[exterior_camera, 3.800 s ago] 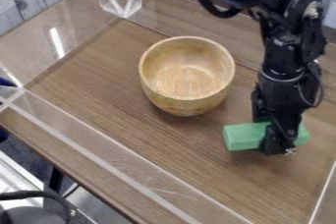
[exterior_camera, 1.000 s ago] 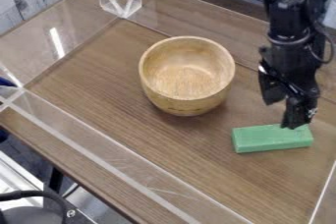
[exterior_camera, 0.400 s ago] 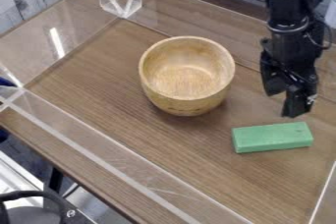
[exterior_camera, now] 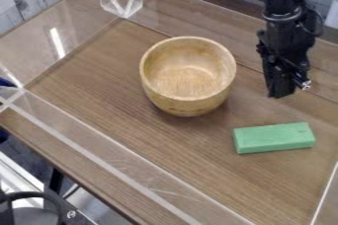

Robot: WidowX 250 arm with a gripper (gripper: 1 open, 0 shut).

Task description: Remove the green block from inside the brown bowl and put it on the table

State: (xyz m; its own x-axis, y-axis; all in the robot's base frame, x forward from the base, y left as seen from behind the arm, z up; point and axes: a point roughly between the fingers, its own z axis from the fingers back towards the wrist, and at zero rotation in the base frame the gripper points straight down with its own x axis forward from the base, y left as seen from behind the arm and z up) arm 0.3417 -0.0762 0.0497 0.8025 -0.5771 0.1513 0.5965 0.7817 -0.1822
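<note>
Green block (exterior_camera: 276,137) lies flat on table (exterior_camera: 119,120); claw (exterior_camera: 282,89) above, pressed together.

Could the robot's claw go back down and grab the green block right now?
Probably yes. The green block lies flat on the table, apart from the brown bowl, with nothing over it. The gripper hangs just above, but looks shut, so it must open first.

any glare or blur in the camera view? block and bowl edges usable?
Camera view: white glare streaks on the clear walls at left; low resolution softens everything. The green block and bowl have clean outlines with soft, faint shadows on the table. The dark tool shows little detail.
</note>
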